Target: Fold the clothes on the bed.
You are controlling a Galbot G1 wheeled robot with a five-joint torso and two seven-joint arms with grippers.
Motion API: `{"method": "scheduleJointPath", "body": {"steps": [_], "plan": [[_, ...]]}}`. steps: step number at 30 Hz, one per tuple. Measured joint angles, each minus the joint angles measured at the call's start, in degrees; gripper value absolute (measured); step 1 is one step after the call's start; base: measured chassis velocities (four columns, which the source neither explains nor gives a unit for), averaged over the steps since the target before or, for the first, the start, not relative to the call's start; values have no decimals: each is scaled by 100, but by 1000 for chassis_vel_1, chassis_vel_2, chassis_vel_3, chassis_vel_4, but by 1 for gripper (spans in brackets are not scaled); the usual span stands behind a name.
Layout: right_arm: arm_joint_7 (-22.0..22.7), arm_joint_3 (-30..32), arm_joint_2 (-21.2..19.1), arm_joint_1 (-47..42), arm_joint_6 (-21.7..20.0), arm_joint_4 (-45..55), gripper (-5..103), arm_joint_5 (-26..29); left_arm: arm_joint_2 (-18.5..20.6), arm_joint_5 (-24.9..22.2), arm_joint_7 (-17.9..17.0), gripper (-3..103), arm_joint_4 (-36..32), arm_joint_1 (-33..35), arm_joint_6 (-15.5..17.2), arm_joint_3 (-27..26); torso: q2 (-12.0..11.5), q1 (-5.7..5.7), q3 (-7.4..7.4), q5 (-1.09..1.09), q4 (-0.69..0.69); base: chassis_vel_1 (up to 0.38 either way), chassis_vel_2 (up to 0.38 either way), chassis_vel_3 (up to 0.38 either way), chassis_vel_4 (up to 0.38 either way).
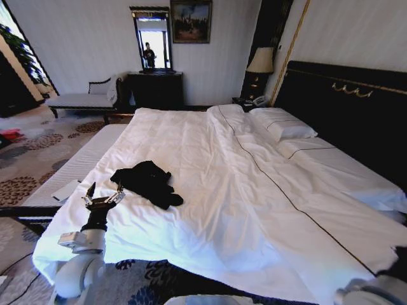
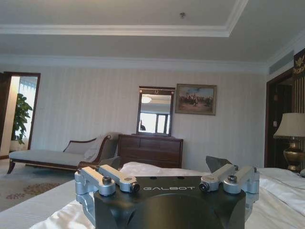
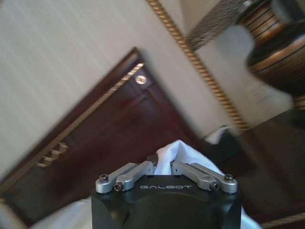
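T-shirt (image 1: 147, 183): crumpled in a dark heap on the white duvet (image 1: 210, 190), near the bed's (image 1: 76, 168) left edge and toward its foot. You have nothing laid flat yet.

Left pincer (image 1: 102, 192): over the duvet just beside the heap, on its foot-end side, fingers spread apart and holding nothing. In the left wrist view its camera (image 2: 167, 191) looks level across the bed at the far wall.

Right pincer (image 3: 163, 164): low at the head-end near corner of the bed, with its linkage drawn in toward the middle. Its tips are lost against white cloth, but the pincer is shut.

Risk, duvet: the heap lies straight on loose, creased bedding. Close too deep and you will likely pinch duvet with the shirt and drag both.

Risk, layers: the shirt is bunched on itself. A grab at the nearest lump may take several layers, and it would lift as a wad, not spread.

Risk, edge: the heap is close to the left edge. A pull that way could slide it off the bed.

Hidden: collar, hem and sleeves cannot be told apart in the black mass, and no lettering shows.

Cut off: the right arm shows in the head view as a sliver at the corner.
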Motion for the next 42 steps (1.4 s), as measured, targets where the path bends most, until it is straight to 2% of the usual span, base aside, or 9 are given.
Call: {"method": "scheduleJointPath", "body": {"steps": [3,17,20,22,25,28,31,35,42], "plan": [[262,-86,-2,-98,15,-178,1,-207,79,-70,-1,100,110,-61,-26,37,0,0,0,2,-1,0,0,0,0],[454,-91,-21,193,-49,-900,-1,-655,544,-363,-3,100,456,-289,-68,16,0,0,0,0,-3,0,0,0,0],[476,-141,-21,257,-191,-940,15,-831,585,-384,-5,100,515,-334,-68,13,0,0,0,-1,-9,0,0,0,0],[487,-140,-21,272,-242,-925,15,-885,590,-386,-5,100,528,-342,-68,10,0,0,0,0,-7,0,0,0,0],[589,9,-22,241,-429,-571,31,-1084,592,-388,-5,100,553,-363,-61,-8,0,0,0,2,-1,0,0,0,0],[737,271,-24,123,-589,-69,37,-1071,580,-387,-5,100,567,-364,-56,-20,0,0,0,-2,-4,0,0,0,0],[976,993,-27,-51,-874,230,53,-493,529,-346,-7,100,563,-320,-52,-39,1,-1,0,-1,-3,0,0,0,0],[1112,1581,-277,-98,-1082,248,63,15,481,-294,-7,100,485,-256,-42,-64,1,-1,-1,1,-3,0,0,0,0],[542,1585,-731,-26,-1238,248,90,-72,400,-234,-7,100,296,-97,-15,-144,0,0,0,2,-3,0,0,0,0]]}}
